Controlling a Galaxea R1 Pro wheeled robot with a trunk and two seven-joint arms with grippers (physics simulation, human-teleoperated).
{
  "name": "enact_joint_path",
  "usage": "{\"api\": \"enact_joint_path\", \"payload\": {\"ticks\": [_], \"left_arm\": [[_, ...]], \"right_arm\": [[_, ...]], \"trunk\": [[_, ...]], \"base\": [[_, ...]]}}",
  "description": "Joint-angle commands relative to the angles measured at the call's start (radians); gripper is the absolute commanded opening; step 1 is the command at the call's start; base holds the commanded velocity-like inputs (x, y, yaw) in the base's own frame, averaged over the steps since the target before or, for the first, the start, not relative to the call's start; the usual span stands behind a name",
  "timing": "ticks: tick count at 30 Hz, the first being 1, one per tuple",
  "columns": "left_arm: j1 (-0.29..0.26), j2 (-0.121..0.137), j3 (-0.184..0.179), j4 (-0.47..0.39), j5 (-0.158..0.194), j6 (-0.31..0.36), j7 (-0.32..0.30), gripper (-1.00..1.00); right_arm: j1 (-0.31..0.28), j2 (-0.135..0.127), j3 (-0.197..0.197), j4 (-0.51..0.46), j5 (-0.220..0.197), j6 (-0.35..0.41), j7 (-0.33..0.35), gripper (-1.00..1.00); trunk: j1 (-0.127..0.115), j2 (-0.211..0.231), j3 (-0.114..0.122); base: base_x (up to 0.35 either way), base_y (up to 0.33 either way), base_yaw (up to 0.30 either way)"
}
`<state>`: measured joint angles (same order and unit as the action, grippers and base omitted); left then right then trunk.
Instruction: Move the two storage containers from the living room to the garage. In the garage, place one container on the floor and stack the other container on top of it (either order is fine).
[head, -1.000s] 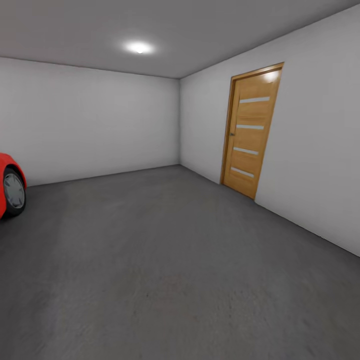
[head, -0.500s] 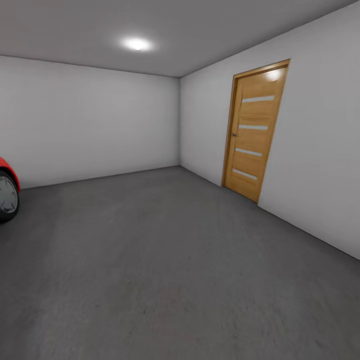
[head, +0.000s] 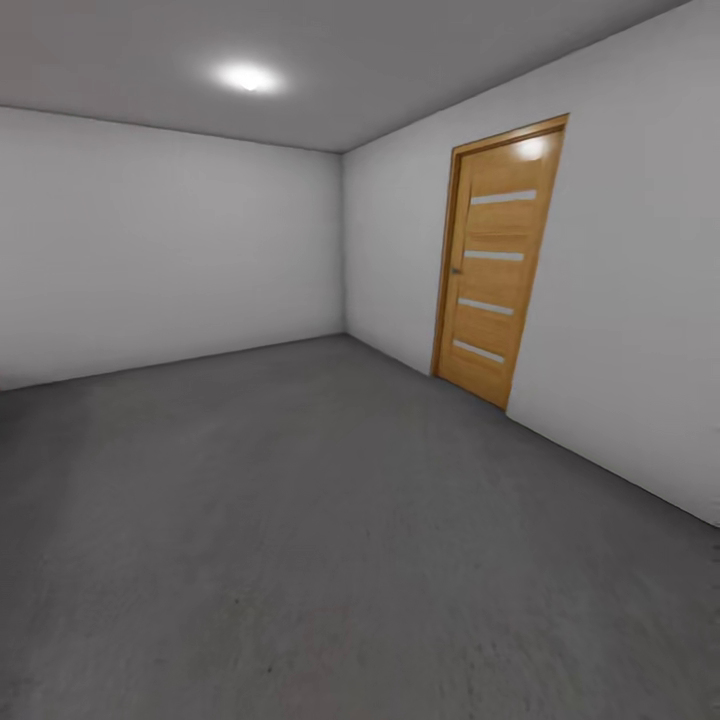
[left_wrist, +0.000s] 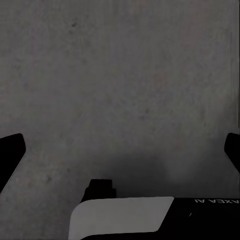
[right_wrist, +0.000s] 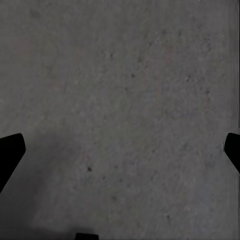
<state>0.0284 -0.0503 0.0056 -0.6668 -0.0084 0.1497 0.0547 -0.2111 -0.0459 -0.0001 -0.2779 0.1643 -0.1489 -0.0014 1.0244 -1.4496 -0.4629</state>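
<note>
Head view is showing the garage: grey floor (head: 330, 540), white walls and a wooden door (head: 492, 262) shut at the right. No container is appearing here, so I judge the robot is travelling to fetch one. Left tool (left_wrist: 120, 150) and right tool (right_wrist: 120, 150) are hanging over concrete, tips spread wide, carrying nothing, likely kept ready for a grasp.

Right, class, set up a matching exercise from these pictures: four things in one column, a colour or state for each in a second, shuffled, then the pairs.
Things:
1. door
2. floor
3. ceiling light
4. left gripper

Descriptions:
A. dark grey, speckled
B. open, holding nothing
C. wooden, shut
D. glowing white

Pairs: 1-C, 2-A, 3-D, 4-B
</note>
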Motion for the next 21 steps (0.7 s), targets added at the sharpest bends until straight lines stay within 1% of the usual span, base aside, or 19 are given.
{"api": "enact_joint_path", "payload": {"ticks": [1, 17, 21], "left_arm": [[0.001, 0.000, 0.001, -0.004, -0.001, 0.007, 0.003, 1.00], [0.001, 0.000, 0.001, -0.004, -0.001, 0.007, 0.003, 1.00], [0.001, 0.001, 0.001, -0.004, -0.001, 0.007, 0.004, 1.00]], "right_arm": [[-0.001, 0.000, -0.001, 0.001, 0.006, -0.003, 0.000, 1.00], [-0.001, 0.000, -0.001, 0.000, 0.006, -0.003, 0.000, 1.00], [-0.001, 0.000, -0.001, 0.000, 0.006, -0.003, 0.000, 1.00]], "trunk": [[0.001, 0.000, -0.001], [0.001, 0.000, -0.001], [0.001, 0.000, -0.001]], "base": [[0.327, 0.000, -0.268], [0.327, 0.000, -0.275], [0.327, 0.059, -0.276]]}}
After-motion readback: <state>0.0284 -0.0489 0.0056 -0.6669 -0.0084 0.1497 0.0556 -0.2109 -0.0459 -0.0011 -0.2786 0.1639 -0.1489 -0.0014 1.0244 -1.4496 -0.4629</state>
